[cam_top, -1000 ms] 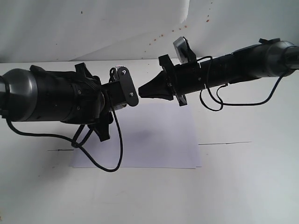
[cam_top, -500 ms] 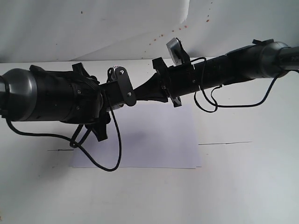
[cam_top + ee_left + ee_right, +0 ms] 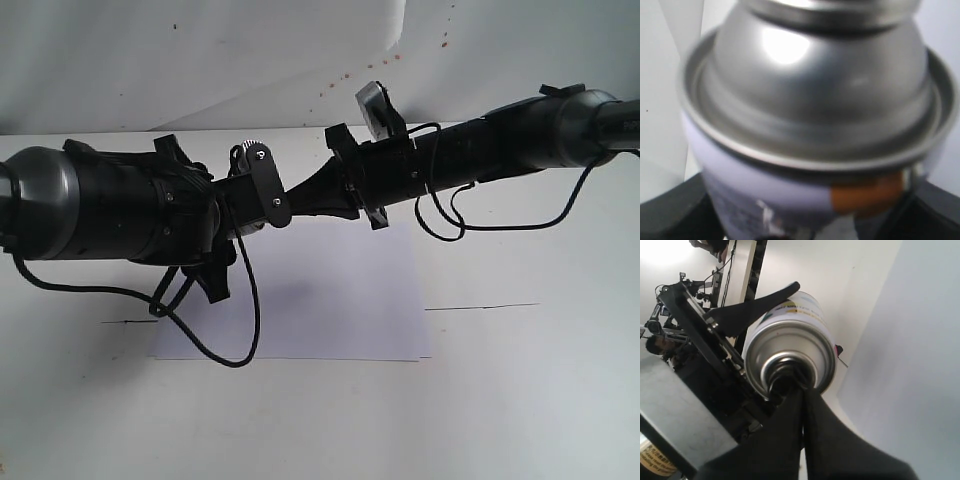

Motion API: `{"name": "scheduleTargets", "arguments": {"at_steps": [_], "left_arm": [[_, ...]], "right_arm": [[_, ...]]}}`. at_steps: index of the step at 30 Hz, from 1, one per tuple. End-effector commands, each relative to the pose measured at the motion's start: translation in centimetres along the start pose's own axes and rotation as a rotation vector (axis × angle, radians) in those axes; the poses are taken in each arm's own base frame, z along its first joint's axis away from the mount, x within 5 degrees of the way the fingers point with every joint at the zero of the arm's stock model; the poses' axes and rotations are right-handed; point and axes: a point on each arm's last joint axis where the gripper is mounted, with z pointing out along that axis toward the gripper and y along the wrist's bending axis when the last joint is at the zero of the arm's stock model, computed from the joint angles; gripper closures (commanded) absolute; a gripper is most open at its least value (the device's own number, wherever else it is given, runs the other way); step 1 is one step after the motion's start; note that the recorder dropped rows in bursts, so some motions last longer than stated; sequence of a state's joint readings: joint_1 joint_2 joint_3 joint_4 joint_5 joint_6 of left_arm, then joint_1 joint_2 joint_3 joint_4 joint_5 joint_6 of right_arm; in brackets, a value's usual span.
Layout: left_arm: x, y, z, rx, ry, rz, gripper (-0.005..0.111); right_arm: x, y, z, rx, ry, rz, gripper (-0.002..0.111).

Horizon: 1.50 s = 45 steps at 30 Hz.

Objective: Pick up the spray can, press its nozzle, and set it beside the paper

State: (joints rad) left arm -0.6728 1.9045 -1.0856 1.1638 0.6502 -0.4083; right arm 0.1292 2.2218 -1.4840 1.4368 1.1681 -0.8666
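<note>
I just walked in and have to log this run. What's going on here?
The left pincer holds the spray can in the air above the paper. The right pincer, shut, has its tips at the can's top, against the nozzle, which they mostly hide. I cannot tell whether it is pressed. The can is not yet set down.

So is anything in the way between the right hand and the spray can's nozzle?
Nothing visible. The right hand, its fingers closed together, has its tips right at the nozzle on top of the spray can, which the left hand holds off the table.
</note>
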Motion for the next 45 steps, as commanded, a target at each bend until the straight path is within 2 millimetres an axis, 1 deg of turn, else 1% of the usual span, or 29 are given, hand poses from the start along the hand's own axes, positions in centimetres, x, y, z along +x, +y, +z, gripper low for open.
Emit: {"name": "scheduleTargets", "arguments": {"at_steps": [1, 4, 6, 10, 14, 15, 17, 20, 23, 27, 31, 34, 38, 41, 45], "left_arm": [[-0.5, 0.7, -0.6, -0.017, -0.039, -0.005, 0.107], [-0.4, 0.7, -0.6, -0.019, -0.036, -0.005, 0.107], [-0.3, 0.7, -0.6, -0.025, -0.02, -0.005, 0.107], [-0.1, 0.8, -0.6, -0.035, 0.003, -0.005, 0.107], [-0.1, 0.8, -0.6, -0.036, 0.005, -0.005, 0.107], [-0.1, 0.8, -0.6, -0.035, 0.003, -0.01, 0.107], [-0.1, 0.8, -0.6, -0.035, 0.003, -0.022, 0.107], [-0.1, 0.8, -0.6, -0.034, -0.001, -0.063, 0.107], [-0.3, 0.7, -0.6, -0.023, -0.024, -0.096, 0.107], [-0.7, 0.7, -0.9, -0.003, -0.074, -0.14, 0.107], [-0.9, 1.1, -1.3, 0.003, -0.106, -0.192, 0.107], [-1.3, 1.3, -1.8, 0.016, -0.152, -0.233, 0.107], [-1.8, 2.1, -2.8, 0.061, -0.259, -0.372, 0.107], [-1.6, 3.8, -3.9, 0.096, -0.355, -0.53, 0.107], [-0.3, 6.9, -5.6, 0.108, -0.448, -0.689, 0.107]], "right_arm": [[-0.1, 0.4, 0.4, -0.006, -0.003, -0.023, 0.108], [-0.1, 0.3, 0.3, -0.002, 0.0, -0.025, 0.108], [-0.2, 0.0, -0.3, 0.019, 0.0, -0.032, 0.108], [-0.7, -0.1, -2.2, 0.085, -0.019, -0.045, 0.108], [-1.3, 0.9, -4.7, 0.12, -0.058, -0.086, 0.108], [-1.5, 1.3, -5.5, 0.152, -0.068, -0.107, 0.108], [-1.7, 1.8, -6.9, 0.246, -0.086, -0.133, 0.108], [-1.8, 2.5, -9.1, 0.433, -0.089, -0.179, 0.108], [-1.7, 3.9, -10.3, 0.543, -0.097, -0.233, 0.108], [-1.5, 5.9, -11.5, 0.601, -0.15, -0.3, 0.108], [-0.2, 6.9, -13.2, 0.76, -0.217, -0.375, 0.108], [1.4, 7.6, -14.2, 0.836, -0.292, -0.441, 0.108], [3.9, 8.5, -14.9, 0.86, -0.359, -0.515, 0.108], [5.8, 9.2, -15.5, 0.887, -0.401, -0.563, 0.108], [8.3, 10.8, -16.3, 0.904, -0.469, -0.635, 0.108]]}}
